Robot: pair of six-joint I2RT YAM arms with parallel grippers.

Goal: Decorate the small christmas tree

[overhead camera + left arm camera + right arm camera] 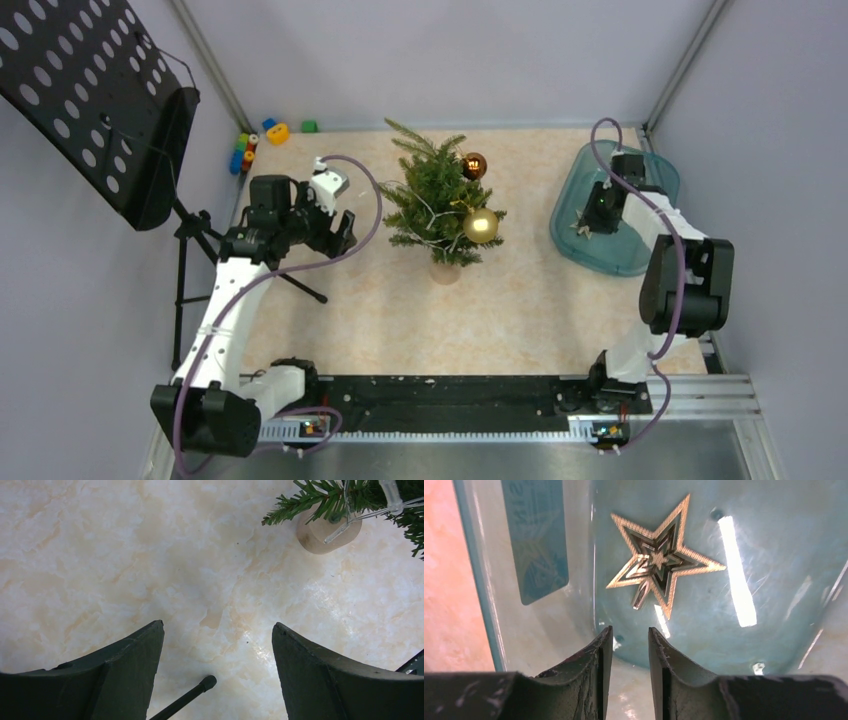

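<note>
I'm watching the marbled table [350, 320], where the small christmas tree [440, 200] is standing upright mid-surface. The teal tub [575, 235] is sitting at right. My left gripper [217, 647] is hanging wide open and empty near the tree's base. My right gripper [630, 632] is hovering inside the tub, jaws barely parted and gripping nothing, with the gold star [661, 562] lying just beyond its tips.

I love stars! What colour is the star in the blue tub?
Gold, a star of nested outlines; the right wrist view shows it best.
</note>
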